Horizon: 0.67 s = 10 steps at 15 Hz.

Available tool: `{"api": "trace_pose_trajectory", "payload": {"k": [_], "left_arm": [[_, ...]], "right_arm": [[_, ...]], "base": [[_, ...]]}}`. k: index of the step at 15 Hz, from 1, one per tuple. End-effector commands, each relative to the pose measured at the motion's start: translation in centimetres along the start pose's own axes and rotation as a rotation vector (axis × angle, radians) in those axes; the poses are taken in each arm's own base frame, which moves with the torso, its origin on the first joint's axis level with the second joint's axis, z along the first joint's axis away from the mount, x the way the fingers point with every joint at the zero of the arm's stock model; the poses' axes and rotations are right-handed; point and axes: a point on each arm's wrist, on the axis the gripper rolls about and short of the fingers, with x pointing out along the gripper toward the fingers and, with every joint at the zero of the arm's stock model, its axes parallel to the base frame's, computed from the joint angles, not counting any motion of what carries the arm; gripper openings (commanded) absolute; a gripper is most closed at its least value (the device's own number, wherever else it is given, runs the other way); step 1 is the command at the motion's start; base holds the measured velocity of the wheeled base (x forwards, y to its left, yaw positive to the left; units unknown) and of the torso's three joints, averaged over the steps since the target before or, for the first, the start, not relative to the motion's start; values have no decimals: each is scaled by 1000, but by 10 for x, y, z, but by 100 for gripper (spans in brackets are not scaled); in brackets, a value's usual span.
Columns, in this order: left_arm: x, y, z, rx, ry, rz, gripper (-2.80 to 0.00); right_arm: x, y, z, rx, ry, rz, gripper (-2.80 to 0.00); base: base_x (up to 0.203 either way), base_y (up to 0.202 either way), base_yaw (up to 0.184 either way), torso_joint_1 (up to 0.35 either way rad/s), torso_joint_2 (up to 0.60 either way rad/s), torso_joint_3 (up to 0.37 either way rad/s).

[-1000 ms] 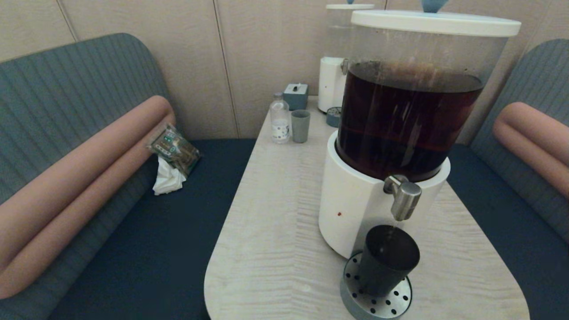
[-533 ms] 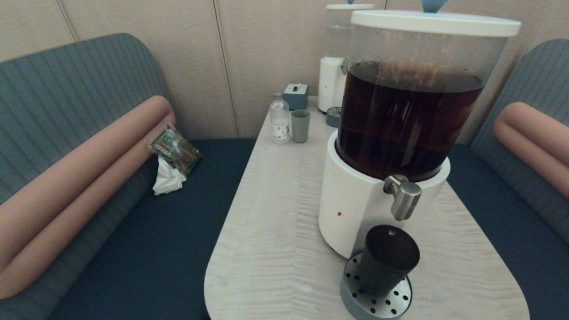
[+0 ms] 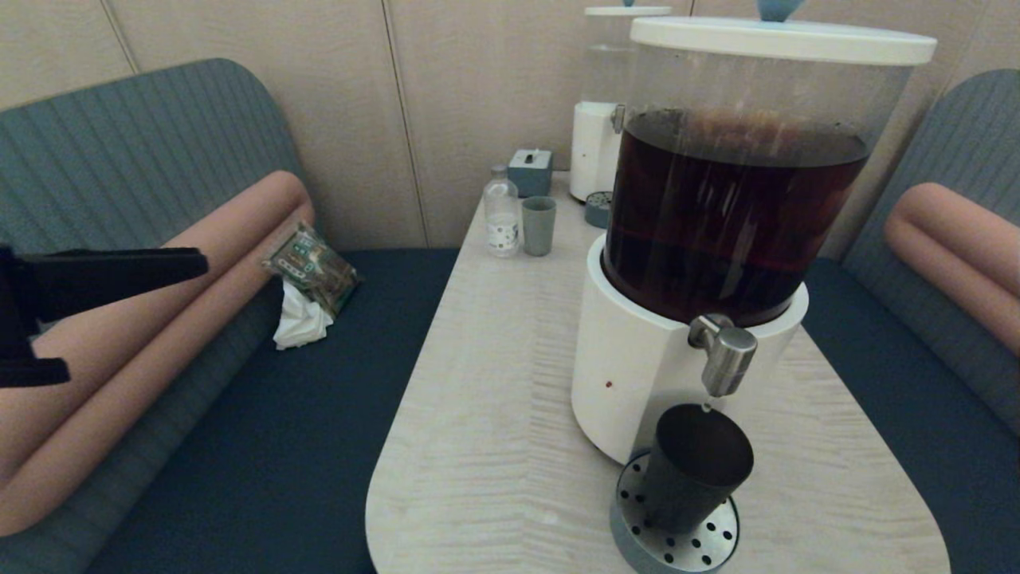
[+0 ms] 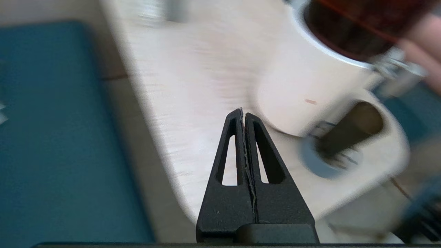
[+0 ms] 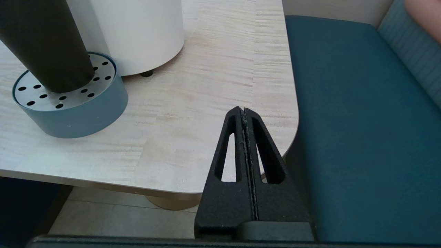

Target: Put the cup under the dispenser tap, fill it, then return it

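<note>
The dark smoky cup [image 3: 695, 470] stands upright on the round perforated drip tray [image 3: 637, 478], directly under the brushed-steel dispenser tap [image 3: 725, 351] of the big dispenser with brown liquid. A drop hangs below the spout. My left gripper [image 3: 201, 261] is shut and empty, raised over the left bench, far left of the cup. In the left wrist view the left gripper [image 4: 242, 112] points toward the table, with the cup [image 4: 351, 129] blurred ahead. My right gripper [image 5: 242, 109] is shut and empty, low beside the table's near right corner, with the cup [image 5: 44, 44] and tray [image 5: 79, 113] ahead.
A grey-green cup [image 3: 539, 226], a small bottle [image 3: 501, 214], a tissue box [image 3: 531, 171] and a second clear dispenser [image 3: 606, 104] stand at the table's far end. A snack packet and a tissue [image 3: 307, 279] lie on the left bench. Benches flank the table.
My left arm has come into the head view from the left edge. The thin trickle from the tap into the cup has dwindled to a drop. The cup has not moved.
</note>
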Motion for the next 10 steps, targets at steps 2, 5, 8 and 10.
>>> {"api": "trace_pose_trajectory", "payload": {"k": [2, 5, 8, 10], "left_arm": [[48, 4, -7, -40, 117, -177, -280], [80, -10, -12, -34, 178, -371, -280], [111, -18, -8, 24, 202, -444, -280], [127, -27, -4, 89, 214, -490, -280]], "right_arm": [[0, 0, 0, 0, -2, 0, -280], [0, 0, 0, 0, -2, 0, -280], [0, 0, 0, 0, -2, 0, -280], [0, 0, 0, 0, -2, 0, -280]], "base": [[0, 0, 0, 0, 0, 0], [0, 0, 0, 0, 0, 0], [0, 0, 0, 0, 0, 0], [0, 0, 0, 0, 0, 0]]}}
